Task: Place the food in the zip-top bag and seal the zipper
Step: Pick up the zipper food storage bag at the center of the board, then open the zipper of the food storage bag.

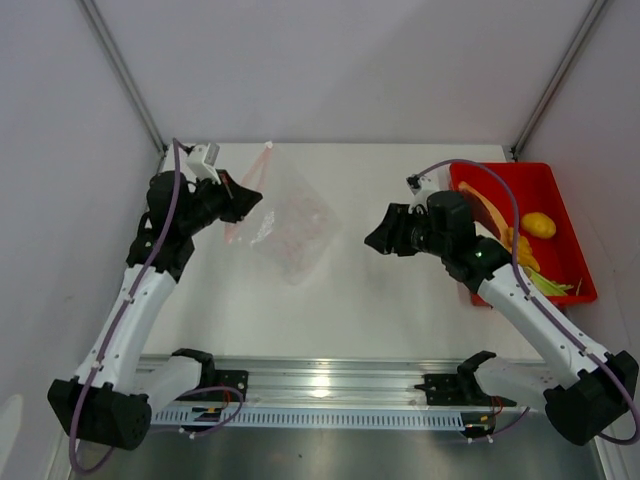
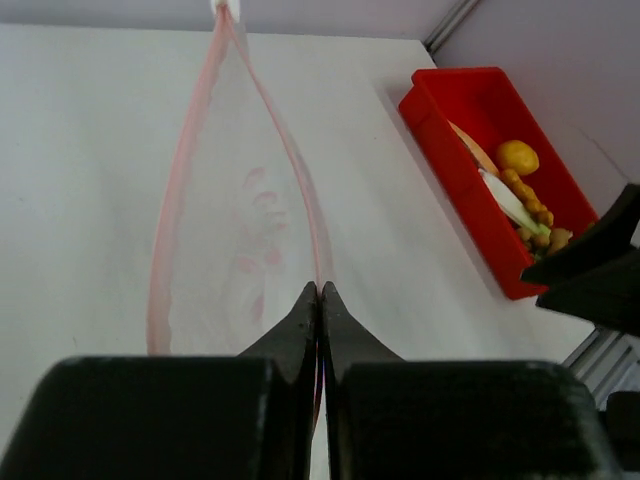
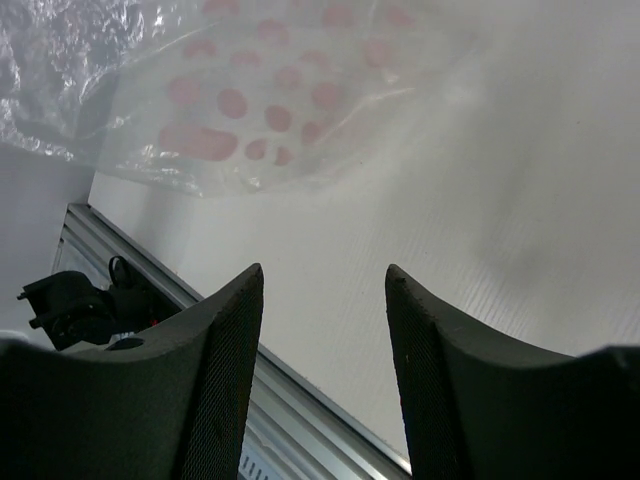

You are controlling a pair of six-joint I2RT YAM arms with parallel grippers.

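The clear zip-top bag (image 1: 292,228) hangs from my left gripper over the white table at the back left, its mouth gaping. My left gripper (image 1: 243,203) is shut on one lip of the pinkish zipper (image 2: 302,190), with the strip running out from between the closed tips (image 2: 320,289). The other lip (image 2: 170,210) bows away to the left. My right gripper (image 1: 371,241) hangs open to the right of the bag, nothing between its fingers (image 3: 325,270); the bag (image 3: 270,100) hangs ahead of it. The food sits in the red tray: a lemon (image 1: 538,225), an orange slice (image 1: 487,208), a tan bunch (image 1: 521,250) and a leek (image 1: 552,284).
The red tray (image 1: 500,167) stands at the right edge of the table, behind my right arm. A metal rail (image 1: 330,385) runs along the near edge between the arm bases. Grey walls close in on the table at the back and both sides.
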